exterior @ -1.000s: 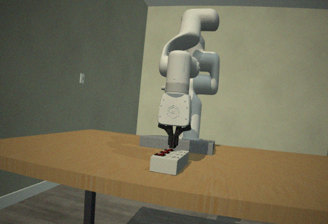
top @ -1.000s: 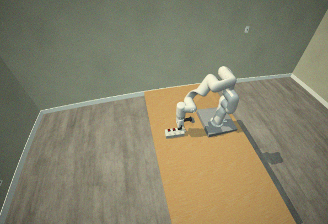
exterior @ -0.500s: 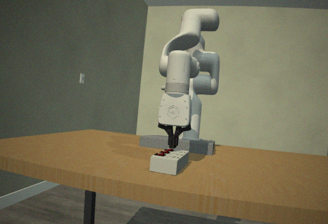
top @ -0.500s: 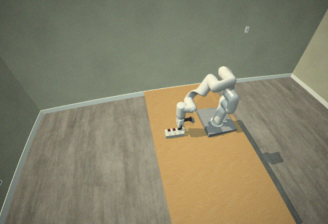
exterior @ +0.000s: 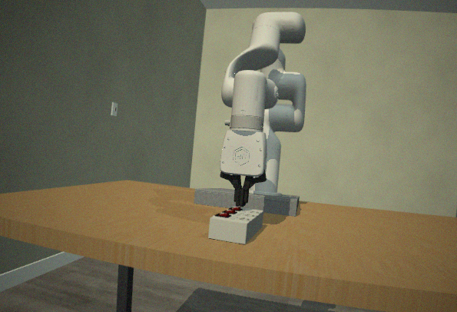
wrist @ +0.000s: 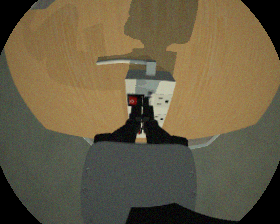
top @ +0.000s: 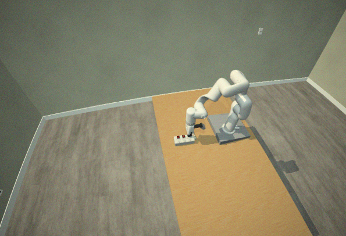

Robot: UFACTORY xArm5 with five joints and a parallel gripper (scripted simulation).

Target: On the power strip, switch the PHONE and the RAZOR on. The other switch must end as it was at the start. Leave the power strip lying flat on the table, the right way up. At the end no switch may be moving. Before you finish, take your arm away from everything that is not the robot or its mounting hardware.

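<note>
1. The strip (exterior: 236,227) lies flat on the table (exterior: 94,215), right way up, just in front of the arm's grey base plate (exterior: 279,204).
2. It is a white block with a row of red switches (exterior: 229,211) along one long edge and sockets beside them.
3. The gripper (exterior: 241,203) points straight down over the end of the strip nearest the base plate.
4. Its jaws are pressed fully together and grip nothing.
5. The joined fingertips sit at the switch row, at or just above the top face; whether they press a switch cannot be told.
6. From the wrist, one red switch (wrist: 132,102) shows just left of the fingertips.
7. From the top, two red switches (top: 181,136) show clear of the gripper (top: 190,134), toward the strip's far end.
8. The labels are too small to read.
</note>
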